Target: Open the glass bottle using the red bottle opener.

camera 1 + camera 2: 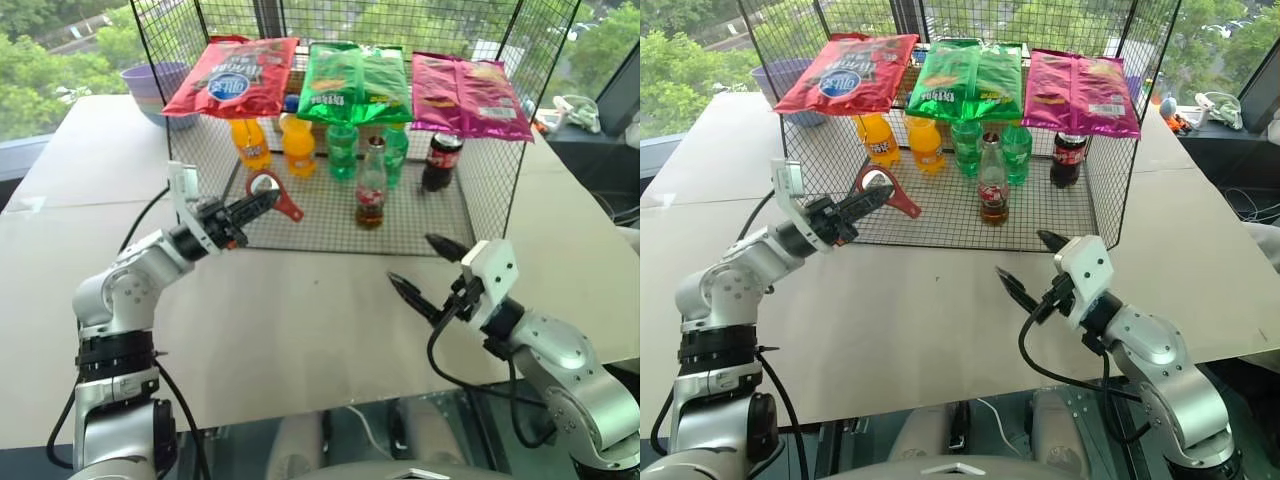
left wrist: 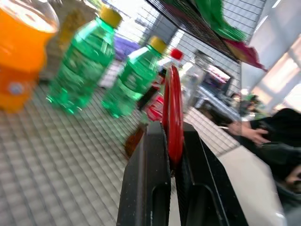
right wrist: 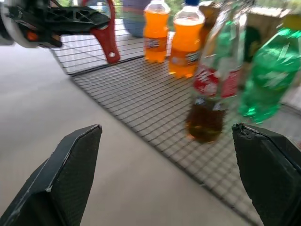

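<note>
The glass bottle (image 1: 371, 185) stands upright on the mesh floor of a wire cage, with a red label and dark cola low inside; it also shows in the right wrist view (image 3: 211, 89). My left gripper (image 1: 262, 203) is shut on the red bottle opener (image 1: 272, 192), holding it just above the cage's front left edge, left of the bottle and apart from it. In the left wrist view the opener (image 2: 173, 113) stands edge-on between the fingers. My right gripper (image 1: 412, 260) hangs open over the white table in front of the cage, nothing between its fingers.
Behind the glass bottle stand two orange bottles (image 1: 298, 145), green plastic bottles (image 1: 342, 150) and a squat dark cola bottle (image 1: 441, 160). Red, green and pink chip bags (image 1: 355, 80) lie on a shelf partway up the cage. A purple bowl (image 1: 155, 85) sits at the far left.
</note>
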`<state>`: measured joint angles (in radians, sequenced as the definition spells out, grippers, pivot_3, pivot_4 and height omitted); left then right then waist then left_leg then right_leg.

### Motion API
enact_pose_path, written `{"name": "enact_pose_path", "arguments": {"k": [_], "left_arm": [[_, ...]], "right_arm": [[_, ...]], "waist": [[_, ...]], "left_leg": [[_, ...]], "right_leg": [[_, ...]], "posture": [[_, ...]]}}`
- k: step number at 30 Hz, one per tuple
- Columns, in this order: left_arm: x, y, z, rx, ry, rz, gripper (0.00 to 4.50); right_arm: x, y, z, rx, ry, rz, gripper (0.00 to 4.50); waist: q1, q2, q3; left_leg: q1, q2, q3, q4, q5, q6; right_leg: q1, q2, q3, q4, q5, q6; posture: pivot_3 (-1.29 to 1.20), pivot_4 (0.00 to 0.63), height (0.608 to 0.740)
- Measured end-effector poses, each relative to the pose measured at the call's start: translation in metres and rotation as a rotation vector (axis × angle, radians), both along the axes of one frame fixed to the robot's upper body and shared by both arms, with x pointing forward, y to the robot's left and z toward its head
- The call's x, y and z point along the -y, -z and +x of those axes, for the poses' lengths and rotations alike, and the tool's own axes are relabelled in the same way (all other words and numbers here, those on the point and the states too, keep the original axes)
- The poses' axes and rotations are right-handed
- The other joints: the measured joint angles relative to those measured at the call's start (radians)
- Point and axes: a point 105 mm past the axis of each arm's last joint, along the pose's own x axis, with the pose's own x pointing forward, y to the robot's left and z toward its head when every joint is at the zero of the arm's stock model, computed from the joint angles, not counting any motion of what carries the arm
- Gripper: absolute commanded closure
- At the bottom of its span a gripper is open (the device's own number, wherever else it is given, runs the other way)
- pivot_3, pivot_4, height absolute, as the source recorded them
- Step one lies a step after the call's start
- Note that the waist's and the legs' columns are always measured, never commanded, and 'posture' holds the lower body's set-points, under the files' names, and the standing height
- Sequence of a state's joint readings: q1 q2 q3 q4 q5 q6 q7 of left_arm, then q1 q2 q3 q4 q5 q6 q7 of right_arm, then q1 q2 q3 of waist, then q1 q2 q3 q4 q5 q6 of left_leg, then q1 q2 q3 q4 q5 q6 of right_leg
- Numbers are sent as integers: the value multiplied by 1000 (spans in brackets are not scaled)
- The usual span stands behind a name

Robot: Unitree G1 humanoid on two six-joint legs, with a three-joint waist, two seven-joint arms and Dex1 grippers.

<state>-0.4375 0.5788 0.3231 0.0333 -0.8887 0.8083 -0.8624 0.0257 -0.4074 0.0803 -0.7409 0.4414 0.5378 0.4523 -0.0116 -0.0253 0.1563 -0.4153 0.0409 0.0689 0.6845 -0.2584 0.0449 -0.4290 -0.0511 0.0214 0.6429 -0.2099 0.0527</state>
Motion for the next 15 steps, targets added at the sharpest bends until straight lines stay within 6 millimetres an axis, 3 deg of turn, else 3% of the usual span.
{"name": "enact_pose_path", "arguments": {"k": [8,15], "left_arm": [[39,-10,-32,-50,230,-103,4403],[59,-10,-46,-48,352,-92,4403]], "right_arm": [[-26,-12,-2,-234,-256,270,0],[-41,-19,11,-352,-375,359,0]], "waist": [[-1,0,0],[-2,0,0]], "left_leg": [[1,0,-1,0,0,0],[0,0,0,0,0,0]], "right_leg": [[0,0,0,0,0,-1],[0,0,1,0,0,-1]], "posture": [[0,150,740],[0,150,740]]}}
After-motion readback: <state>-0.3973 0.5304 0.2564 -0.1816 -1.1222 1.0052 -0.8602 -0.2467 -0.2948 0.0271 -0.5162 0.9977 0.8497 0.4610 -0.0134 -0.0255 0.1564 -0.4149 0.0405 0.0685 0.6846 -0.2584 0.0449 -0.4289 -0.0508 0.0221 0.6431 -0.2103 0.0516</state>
